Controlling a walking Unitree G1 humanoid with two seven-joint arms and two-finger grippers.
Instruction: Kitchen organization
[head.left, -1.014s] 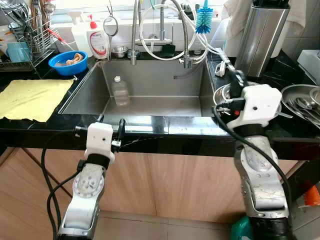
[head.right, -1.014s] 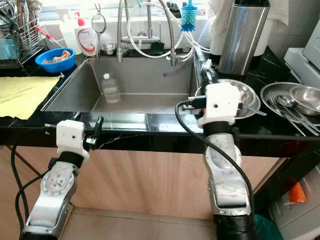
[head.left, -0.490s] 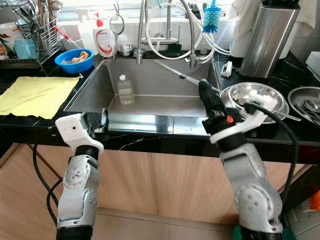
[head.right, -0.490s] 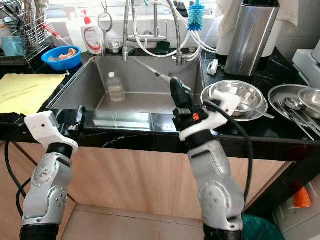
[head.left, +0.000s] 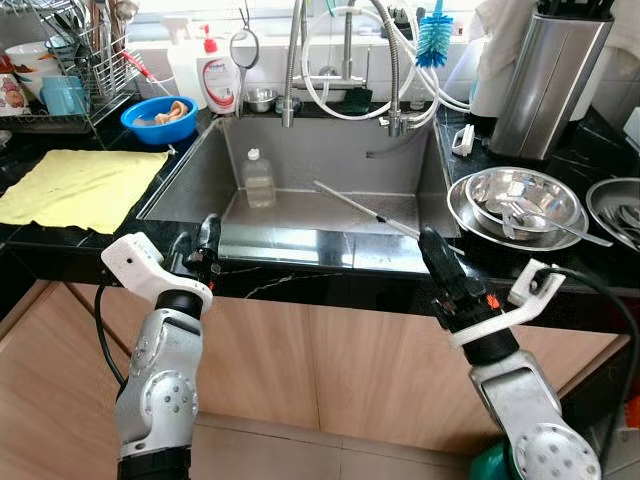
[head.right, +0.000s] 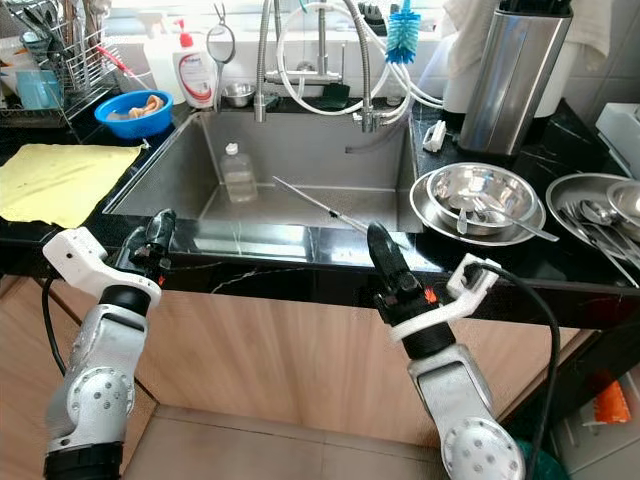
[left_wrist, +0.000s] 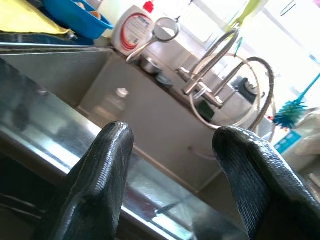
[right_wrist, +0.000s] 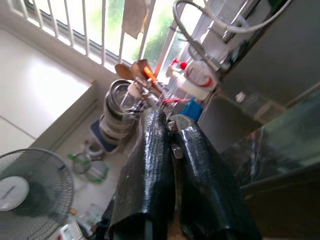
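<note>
My right gripper (head.left: 432, 248) hangs at the counter's front edge, just before the sink (head.left: 320, 150). It is shut on one end of a thin metal rod (head.left: 365, 208), which slants back and left over the basin. In the right wrist view the fingers (right_wrist: 150, 150) are pressed together with a sliver of metal between them. My left gripper (head.left: 195, 238) is open at the front edge by the sink's left corner, nothing in it; its fingers (left_wrist: 107, 165) stand well apart. A clear plastic bottle (head.left: 257, 178) stands in the basin. Stacked steel bowls (head.left: 515, 195) with cutlery sit right of the sink.
A yellow cloth (head.left: 75, 185) lies on the left counter, with a blue bowl (head.left: 165, 117), a soap bottle (head.left: 215, 78) and a dish rack (head.left: 70, 70) behind it. Taps and hoses (head.left: 345, 60) rise behind the sink. A steel knife block (head.left: 550, 75) stands back right.
The right gripper has come away from the steel bowls, down and left to the counter's front edge, bringing the thin rod over the sink. The left arm has turned markedly. The camera has shifted.
</note>
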